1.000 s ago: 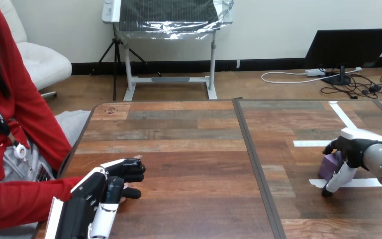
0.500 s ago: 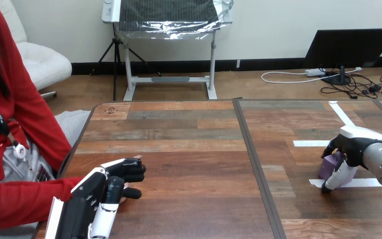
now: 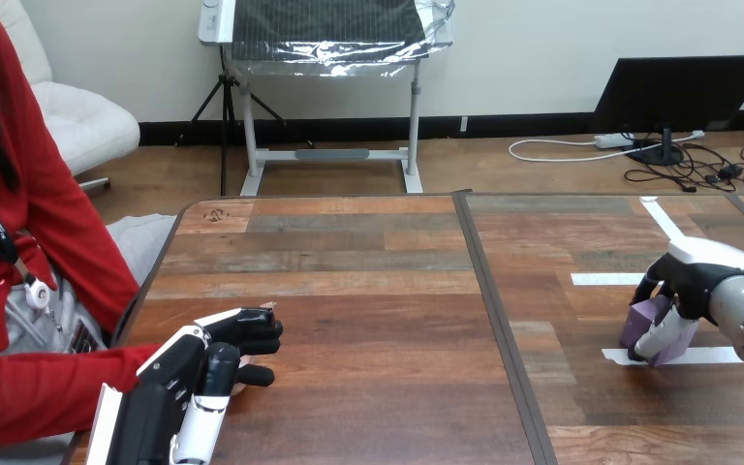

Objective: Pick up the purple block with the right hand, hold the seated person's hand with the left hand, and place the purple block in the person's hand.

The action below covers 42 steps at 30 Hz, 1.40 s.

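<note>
Right robot hand (image 3: 686,289) grips purple block (image 3: 647,319). Your target, person's hand (image 3: 238,389), partly hidden behind left robot hand (image 3: 199,373), lies well apart at 9 o'clock.

No legible txt, labels or nos. except 'GIST' on person's lanyard.

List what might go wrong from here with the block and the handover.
1. The right hand has its fingers curled round the purple block far to the right on the table, with part of the block uncovered. The block may slip or twist on the long carry to the left.
2. The left hand lies over the person's hand, so little of the palm looks free to take the block.
</note>
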Tool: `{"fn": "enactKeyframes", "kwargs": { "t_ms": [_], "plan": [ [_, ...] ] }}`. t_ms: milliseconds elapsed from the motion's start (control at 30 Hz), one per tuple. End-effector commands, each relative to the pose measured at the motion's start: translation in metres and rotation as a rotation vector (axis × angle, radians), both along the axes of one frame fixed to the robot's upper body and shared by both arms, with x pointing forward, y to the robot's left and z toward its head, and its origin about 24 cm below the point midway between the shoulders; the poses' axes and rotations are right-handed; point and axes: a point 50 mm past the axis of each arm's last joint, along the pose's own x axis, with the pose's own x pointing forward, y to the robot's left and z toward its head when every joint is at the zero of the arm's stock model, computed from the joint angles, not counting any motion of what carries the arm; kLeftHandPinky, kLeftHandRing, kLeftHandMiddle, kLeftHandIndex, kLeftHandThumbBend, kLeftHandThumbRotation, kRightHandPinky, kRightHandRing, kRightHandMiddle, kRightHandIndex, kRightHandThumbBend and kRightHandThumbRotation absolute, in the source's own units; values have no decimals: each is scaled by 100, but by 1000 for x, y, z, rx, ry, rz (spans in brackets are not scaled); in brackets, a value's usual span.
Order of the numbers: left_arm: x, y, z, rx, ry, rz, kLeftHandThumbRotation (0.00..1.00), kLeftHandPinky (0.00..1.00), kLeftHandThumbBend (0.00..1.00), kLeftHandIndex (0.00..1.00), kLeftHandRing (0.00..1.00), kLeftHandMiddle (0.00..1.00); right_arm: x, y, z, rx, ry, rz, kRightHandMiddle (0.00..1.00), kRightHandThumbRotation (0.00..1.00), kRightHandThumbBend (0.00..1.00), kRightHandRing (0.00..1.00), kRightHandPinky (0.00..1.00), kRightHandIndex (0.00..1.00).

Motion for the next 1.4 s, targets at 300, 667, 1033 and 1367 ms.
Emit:
{"fn": "enactKeyframes", "kwargs": {
  "t_ms": [300, 667, 1033, 1367],
  "plan": [
    [8, -3, 12, -38, -87, 10, 86, 60, 52, 65, 69, 69, 9, 7, 10, 60, -108, -35, 58, 0, 71, 50, 42, 62],
    [8, -3, 12, -48, -86, 8, 86, 61, 47, 65, 70, 69, 9, 8, 10, 66, -109, -41, 54, 0, 77, 46, 39, 58],
    [8, -3, 12, -54, -86, 6, 84, 62, 50, 64, 71, 69, 11, 9, 11, 85, -109, -47, 54, 0, 79, 47, 40, 57],
    [7, -2, 12, -55, -86, 4, 85, 63, 51, 64, 72, 69, 11, 9, 12, 107, -120, -59, 57, 0, 80, 51, 45, 57]
  ]
}}
